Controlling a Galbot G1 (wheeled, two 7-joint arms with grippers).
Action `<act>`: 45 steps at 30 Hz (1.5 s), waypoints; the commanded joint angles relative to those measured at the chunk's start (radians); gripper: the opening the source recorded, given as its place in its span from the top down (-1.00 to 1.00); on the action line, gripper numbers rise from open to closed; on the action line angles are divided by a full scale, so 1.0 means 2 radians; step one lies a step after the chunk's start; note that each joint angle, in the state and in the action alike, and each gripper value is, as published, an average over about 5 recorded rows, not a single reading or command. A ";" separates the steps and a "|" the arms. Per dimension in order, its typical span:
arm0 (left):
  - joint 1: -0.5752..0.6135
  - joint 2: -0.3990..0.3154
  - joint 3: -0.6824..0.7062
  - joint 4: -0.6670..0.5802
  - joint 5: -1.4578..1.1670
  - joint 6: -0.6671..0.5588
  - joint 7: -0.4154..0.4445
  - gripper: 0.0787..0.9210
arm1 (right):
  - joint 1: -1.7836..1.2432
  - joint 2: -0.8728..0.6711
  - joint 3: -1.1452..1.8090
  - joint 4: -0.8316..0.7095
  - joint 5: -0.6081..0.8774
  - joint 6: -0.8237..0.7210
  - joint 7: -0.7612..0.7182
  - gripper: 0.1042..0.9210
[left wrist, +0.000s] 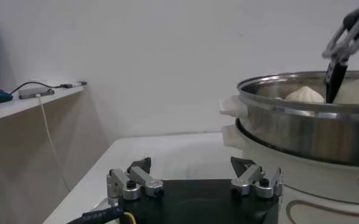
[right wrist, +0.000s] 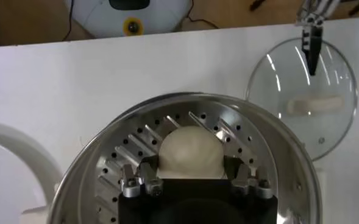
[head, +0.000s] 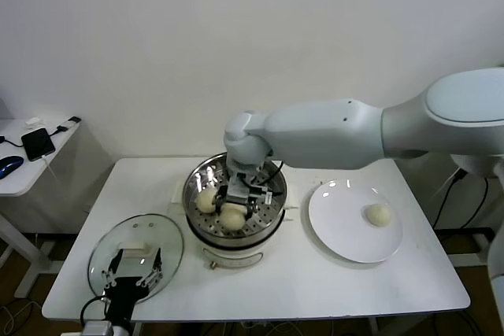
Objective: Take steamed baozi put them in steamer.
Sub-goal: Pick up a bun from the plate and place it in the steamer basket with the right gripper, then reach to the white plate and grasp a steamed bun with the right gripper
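Down inside the steamer point(head: 272, 198), at the middle of the table point(head: 394, 273), the right gripper point(head: 237, 198) is lowered over the perforated tray with its fingers point(right wrist: 144, 173) wide apart on either side of a steamed baozi point(right wrist: 190, 152). The bun looks as if it is sitting on the tray, so I judge this to be the placing step: the bun delivered but not yet let go.

Another baozi point(head: 206, 199) lies just beside it in the pot, toward the robot's left, and the left wrist view shows two pale tops behind the rim. I cannot tell whether a third bun is hidden behind the gripper. One more baozi point(head: 379, 214) waits on the white plate point(head: 339, 230), well apart to the robot's right.

The next move, as I read it, calls for the jaws to spread wider and the arm to lift straight up clear of the rim without nudging the neighbouring bun, then to cross to the plate for the last one.

The held bun is round, a low dome with no long axis to speak of; it sits flat side down, crown up.

The left gripper point(head: 132, 270) hangs idle over the glass lid point(head: 169, 234) at the table's near left corner, claw spread wide and empty.
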 commanded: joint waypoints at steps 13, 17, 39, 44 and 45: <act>0.003 0.000 0.002 -0.005 -0.001 -0.002 -0.001 -0.77 | 0.000 0.002 0.007 -0.019 -0.001 0.044 -0.006 -0.75; 0.003 -0.001 0.003 -0.007 0.000 -0.002 0.000 -0.77 | 0.041 -0.020 0.010 -0.031 0.040 0.055 -0.039 -0.76; -0.009 -0.004 0.003 -0.004 -0.020 0.010 0.004 -0.77 | 0.008 -0.390 -0.046 -0.098 0.150 -0.205 -0.058 -0.76; -0.007 -0.005 0.000 0.002 -0.018 0.010 0.005 -0.77 | -0.111 -0.405 0.043 -0.143 0.097 -0.204 -0.062 -0.76; -0.006 -0.005 0.000 0.003 -0.017 0.010 0.005 -0.77 | -0.128 -0.404 0.056 -0.152 0.090 -0.204 -0.061 -0.76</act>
